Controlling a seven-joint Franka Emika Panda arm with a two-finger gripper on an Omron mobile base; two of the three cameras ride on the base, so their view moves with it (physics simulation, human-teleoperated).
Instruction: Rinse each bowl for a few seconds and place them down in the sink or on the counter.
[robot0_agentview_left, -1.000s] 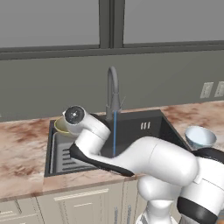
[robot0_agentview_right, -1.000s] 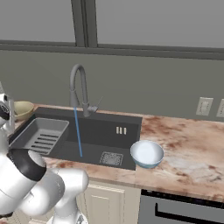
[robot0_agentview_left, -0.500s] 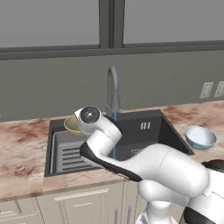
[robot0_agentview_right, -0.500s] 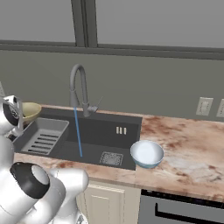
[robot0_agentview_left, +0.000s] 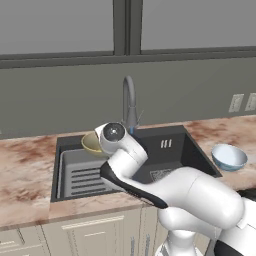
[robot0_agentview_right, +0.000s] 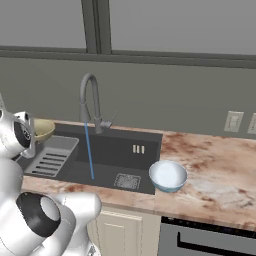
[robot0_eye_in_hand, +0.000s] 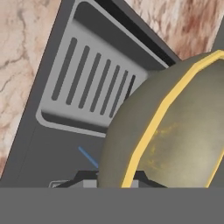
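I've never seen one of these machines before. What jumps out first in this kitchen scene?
A big white robot arm rises in front of the counter, its gripper shut on an olive-gold bowl held above the ribbed drying tray at the left of the dark sink. A thin blue stream of water runs from the gooseneck faucet into the basin. A pale blue bowl sits on the counter's edge just right of the sink.

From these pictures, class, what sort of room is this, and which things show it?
A kitchen, rendered: a dark sink with a running gooseneck faucet, set in a marbled counter over cabinets, with two bowls in view.
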